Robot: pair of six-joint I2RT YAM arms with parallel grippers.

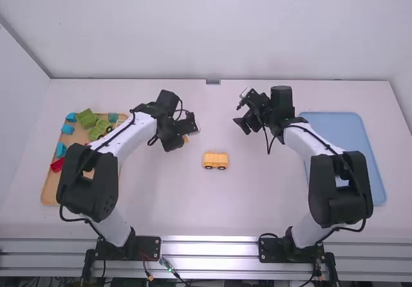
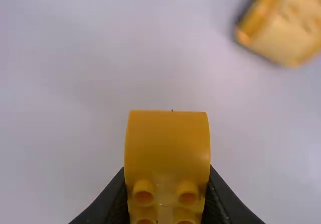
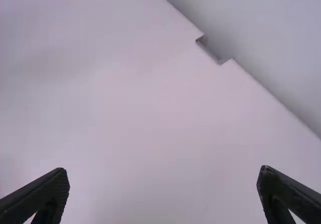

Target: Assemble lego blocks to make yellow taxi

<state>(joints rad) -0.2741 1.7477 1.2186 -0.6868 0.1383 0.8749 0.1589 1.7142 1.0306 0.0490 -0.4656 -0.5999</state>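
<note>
One claw (image 1: 184,136) (left) grips yellow block (image 2: 167,143).

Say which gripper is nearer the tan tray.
Left. The left gripper holds a yellow block to the right of the tan tray; the right gripper, open, hangs much farther right.

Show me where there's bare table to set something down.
Between the yellow car body and the right arm, and from that body toward the metal rail. Crowded: the wooden tray, holding blocks, partly under the left arm.
</note>
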